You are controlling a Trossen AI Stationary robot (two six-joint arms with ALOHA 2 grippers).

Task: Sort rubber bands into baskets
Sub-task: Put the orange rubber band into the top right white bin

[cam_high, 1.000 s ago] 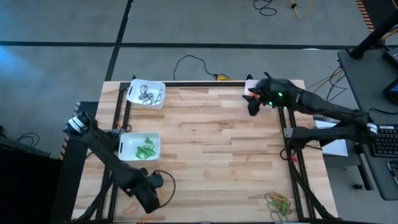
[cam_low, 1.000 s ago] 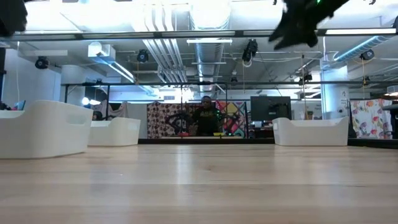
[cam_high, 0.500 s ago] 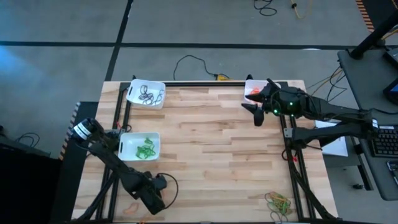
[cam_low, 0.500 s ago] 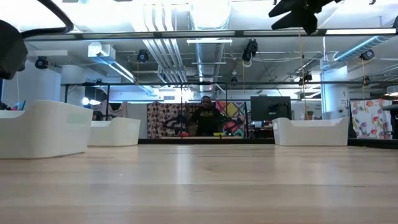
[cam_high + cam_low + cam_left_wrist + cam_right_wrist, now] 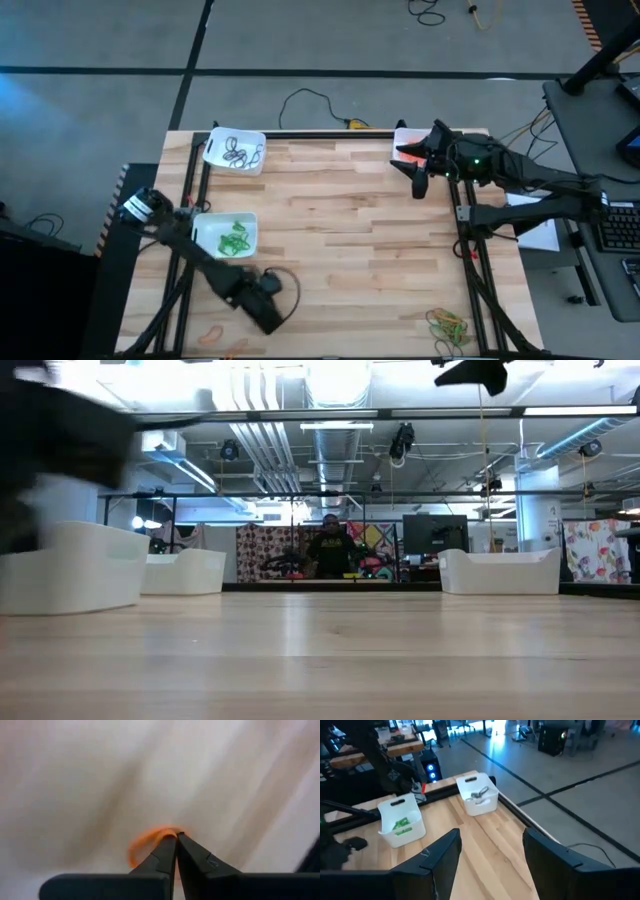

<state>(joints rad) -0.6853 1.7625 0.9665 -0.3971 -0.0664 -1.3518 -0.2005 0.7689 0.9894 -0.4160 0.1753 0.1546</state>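
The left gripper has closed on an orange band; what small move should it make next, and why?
Probably lift straight up a little. The left gripper is shut on the orange rubber band near the table's front edge, far from the basket holding orange bands.

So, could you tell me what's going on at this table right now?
The robot is sorting rubber bands into white baskets. The left gripper, low at the table's near left edge, is shut on an orange rubber band. The right gripper is open beside the far-right basket, holding nothing. One basket holds green bands, another dark ones, and a mixed pile waits at the near right.
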